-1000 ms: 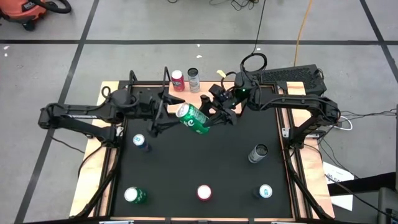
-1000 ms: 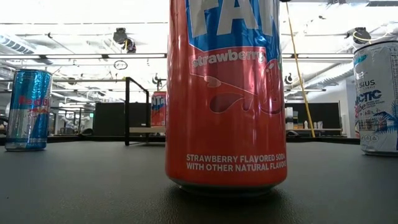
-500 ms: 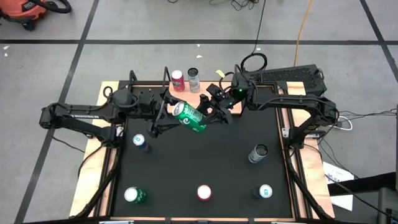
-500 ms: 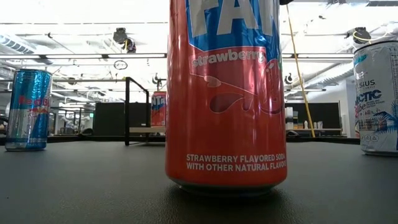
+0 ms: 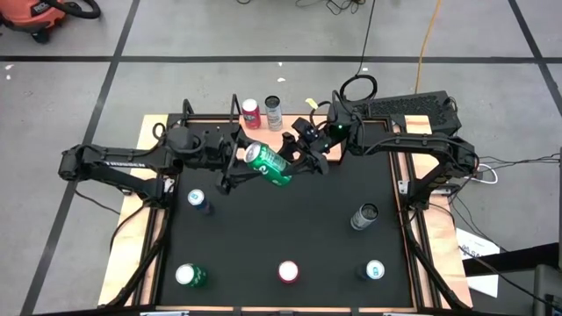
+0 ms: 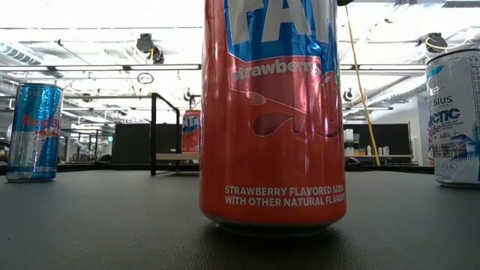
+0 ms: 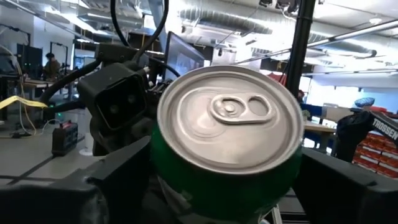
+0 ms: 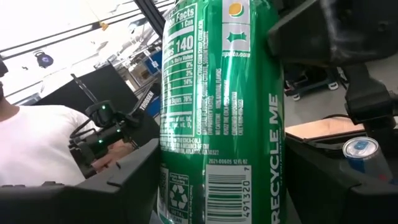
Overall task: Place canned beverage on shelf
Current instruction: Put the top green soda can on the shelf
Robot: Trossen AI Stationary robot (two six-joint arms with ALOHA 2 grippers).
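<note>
I am the robot, and a green can (image 5: pixel 269 166) hangs tilted in the air between my two grippers, above the far half of the black table (image 5: pixel 334 254). My right gripper (image 5: pixel 297 163) has its two fingers clamped on the can's body near the base; its wrist view shows the printed side of the can filling the gap between those fingers. My left gripper (image 5: pixel 235 163) sits at the can's top end, and in its wrist view the silver lid with the pull tab (image 7: pixel 239 107) faces me between two fingers that stand wide on either side of the can; I cannot tell whether they touch its sides yet. This looks like a handover from right to left. The shelf (image 5: pixel 290 139), a pale wooden board, lies just beyond the green can at the table's far edge, with a red can (image 5: pixel 251 112) and a silver can (image 5: pixel 273 111) standing on it beyond the green one. Other cans stand on the table nearer the camera than the green can, well apart from it. To do this step well, I judge I should close my left fingers squarely on the can just below the rim, confirm that hold is firm before my right fingers let go, then turn the can upright and set it on a bare stretch of shelf clear of the two standing cans.
</note>
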